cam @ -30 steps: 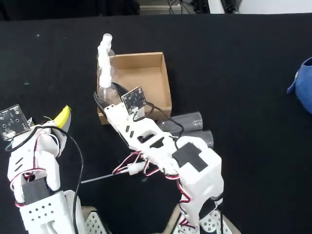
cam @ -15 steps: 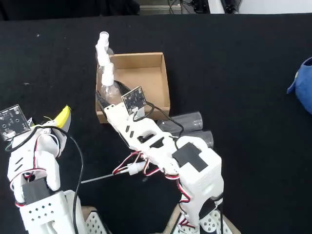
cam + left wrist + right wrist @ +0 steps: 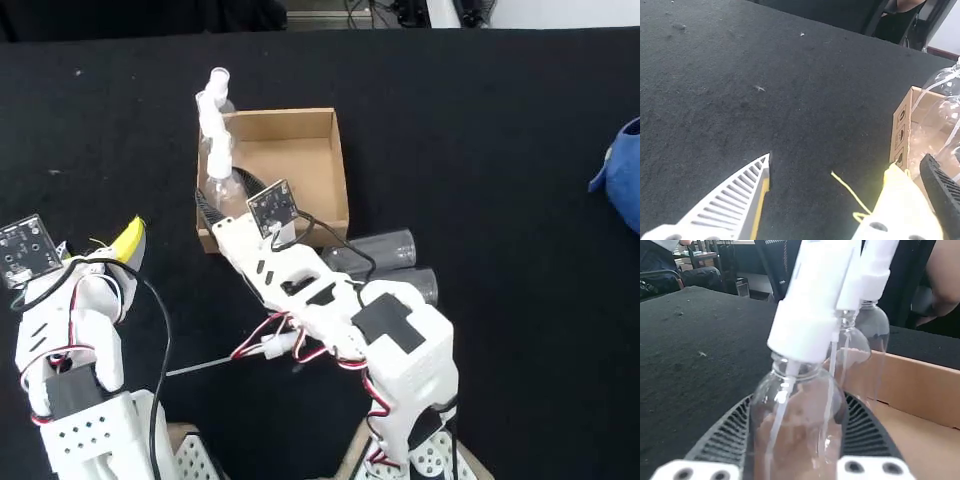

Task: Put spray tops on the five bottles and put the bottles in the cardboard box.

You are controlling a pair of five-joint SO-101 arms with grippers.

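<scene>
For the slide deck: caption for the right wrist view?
Right hand part open around a clear plastic bottle with a white spray top, a second such bottle behind it, inside the brown cardboard box.

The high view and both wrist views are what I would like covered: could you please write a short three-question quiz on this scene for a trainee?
1. True or false: the left gripper is shut.
2. What is the right gripper part open around? A. a clear bottle with its spray top fitted; B. a loose cap; C. nothing.
3. Fill in: ___ lying bottles rest on the table near the cardboard box.

Key: 1. False; it is open and holds nothing. 2. A. 3. Two.
</scene>
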